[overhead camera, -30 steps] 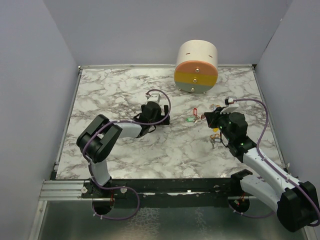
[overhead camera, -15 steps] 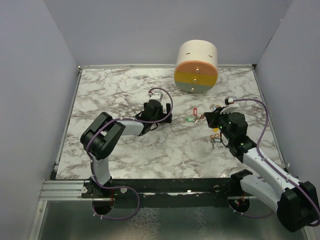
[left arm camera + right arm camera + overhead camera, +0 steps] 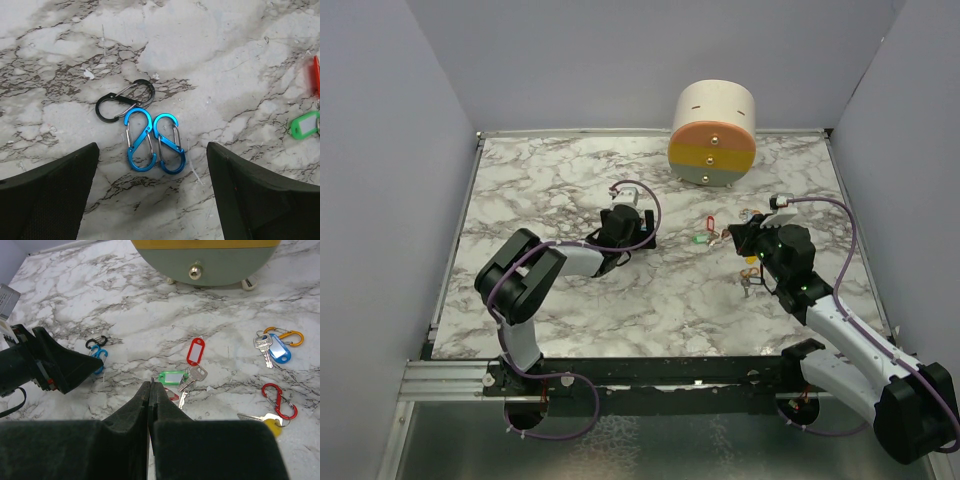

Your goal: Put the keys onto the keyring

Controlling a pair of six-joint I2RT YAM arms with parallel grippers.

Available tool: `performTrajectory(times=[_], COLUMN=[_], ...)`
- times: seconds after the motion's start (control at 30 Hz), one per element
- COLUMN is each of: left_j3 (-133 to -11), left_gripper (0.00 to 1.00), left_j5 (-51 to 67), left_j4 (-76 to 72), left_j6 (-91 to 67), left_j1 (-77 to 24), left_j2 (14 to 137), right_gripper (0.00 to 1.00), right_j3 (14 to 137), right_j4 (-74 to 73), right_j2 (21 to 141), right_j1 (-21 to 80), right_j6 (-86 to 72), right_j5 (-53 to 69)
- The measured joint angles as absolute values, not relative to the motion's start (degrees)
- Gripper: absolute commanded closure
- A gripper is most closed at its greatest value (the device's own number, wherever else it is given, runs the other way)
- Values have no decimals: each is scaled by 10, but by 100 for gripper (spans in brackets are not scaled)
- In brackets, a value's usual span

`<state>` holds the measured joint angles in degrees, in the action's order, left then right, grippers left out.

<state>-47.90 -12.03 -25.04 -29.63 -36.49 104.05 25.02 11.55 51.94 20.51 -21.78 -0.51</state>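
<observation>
Keys lie at mid right of the table: one with a red tag [image 3: 196, 351], one with a green tag [image 3: 171, 376] with silver keys [image 3: 192, 377] beside it, one with a blue tag [image 3: 277, 350], and a yellow-headed key [image 3: 265, 421]. My right gripper [image 3: 151, 385] is shut well above the table, to the right of the green tag, a thin sliver showing at its tips. I can make out small rings on the tags. My left gripper [image 3: 152, 200] stands open, low over two blue clips [image 3: 152, 140] and a black clip [image 3: 125, 100], touching none. From above, the left gripper [image 3: 645, 238] faces the back of the table.
A round drawer unit [image 3: 713, 133] with orange, yellow and grey-green fronts stands at the back. An orange clip [image 3: 287, 335] lies by the blue tag and a red clip [image 3: 279, 399] near the yellow key. Grey walls close in the table on three sides.
The left wrist has shifted slightly over the clips. The right arm has not moved.
</observation>
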Motion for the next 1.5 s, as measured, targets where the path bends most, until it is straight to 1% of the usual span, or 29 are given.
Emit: performTrajectory(times=[0.27,0.33,0.9,1.5], left_j3=[-464,-458,-460,-483], left_gripper=[26,28,31,31], left_j5=[-168,-177,-201,-214], left_j4=[-244,-241,-230,-221], left_j6=[-300,-303,-310,-309], left_j1=[-365,-365,-362,-357], left_j2=[1031,1026,1026,1045], right_gripper=[99,99,99,99], right_j3=[250,250,250,250], right_j4=[116,116,116,116], right_j2=[519,519,519,519], right_j1=[205,205,205,205], right_j6=[-218,-218,-218,-218], right_j5=[-5,-5,-5,-5])
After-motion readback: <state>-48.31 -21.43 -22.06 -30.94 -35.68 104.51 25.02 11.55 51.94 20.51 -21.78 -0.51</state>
